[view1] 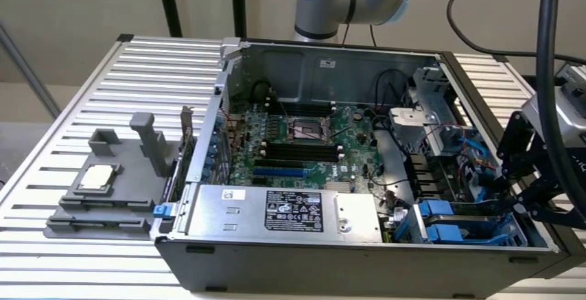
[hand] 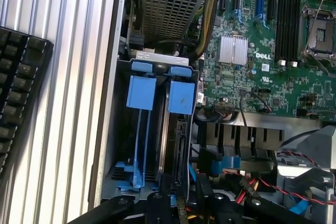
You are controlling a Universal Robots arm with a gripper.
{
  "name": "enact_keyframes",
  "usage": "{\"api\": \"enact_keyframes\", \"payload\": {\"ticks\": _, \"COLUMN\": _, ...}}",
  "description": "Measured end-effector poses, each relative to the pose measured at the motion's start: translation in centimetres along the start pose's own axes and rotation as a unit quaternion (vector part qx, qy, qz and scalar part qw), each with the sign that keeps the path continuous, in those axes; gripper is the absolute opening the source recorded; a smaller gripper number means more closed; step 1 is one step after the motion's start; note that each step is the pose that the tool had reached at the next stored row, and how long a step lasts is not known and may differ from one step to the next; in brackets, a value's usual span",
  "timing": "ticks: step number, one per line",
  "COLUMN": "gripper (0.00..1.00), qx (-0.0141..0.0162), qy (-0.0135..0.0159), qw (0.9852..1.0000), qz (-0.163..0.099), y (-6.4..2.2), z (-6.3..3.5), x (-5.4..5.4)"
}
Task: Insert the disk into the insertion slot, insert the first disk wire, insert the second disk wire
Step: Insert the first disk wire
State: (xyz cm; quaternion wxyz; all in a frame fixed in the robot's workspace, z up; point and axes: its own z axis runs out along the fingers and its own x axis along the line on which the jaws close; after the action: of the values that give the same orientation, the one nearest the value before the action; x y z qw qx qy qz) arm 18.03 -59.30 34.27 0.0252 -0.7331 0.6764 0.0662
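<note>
The insertion slot (hand: 118, 129) is a grey-blue drive cage at the case's front corner, with two blue latch tabs (hand: 181, 97). The disk (hand: 176, 140) stands edge-on in the bay nearer the motherboard, its connector end facing my gripper. In the other bay I see a blue carrier rail (hand: 139, 145). My gripper (hand: 184, 195) hovers just behind the cage's open end, among black, red and blue wires (hand: 226, 163). In the exterior view my gripper (view1: 529, 200) hangs over the case's right side beside the cage (view1: 449, 221).
The open computer case (view1: 302, 259) lies on a slatted metal table (view1: 110, 108). A silver power supply with a black label (view1: 293, 211) sits beside the cage. A grey block fixture (view1: 110, 183) stands on the exterior view's left. A black keyboard (hand: 18, 87) lies outside the case wall.
</note>
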Motion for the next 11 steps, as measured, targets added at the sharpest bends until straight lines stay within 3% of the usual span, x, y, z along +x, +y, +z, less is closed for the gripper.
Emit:
{"api": "enact_keyframes", "payload": {"ticks": 9, "gripper": 0.33, "qx": -0.0005, "qy": 0.0001, "qw": 1.0000, "qz": -0.003, "y": 0.02, "z": -0.41, "x": -0.06}}
{"api": "enact_keyframes", "payload": {"ticks": 11, "gripper": 0.24, "qx": -0.0006, "qy": 0.0002, "qw": 1.0000, "qz": -0.004, "y": 0.02, "z": -0.42, "x": -0.06}}
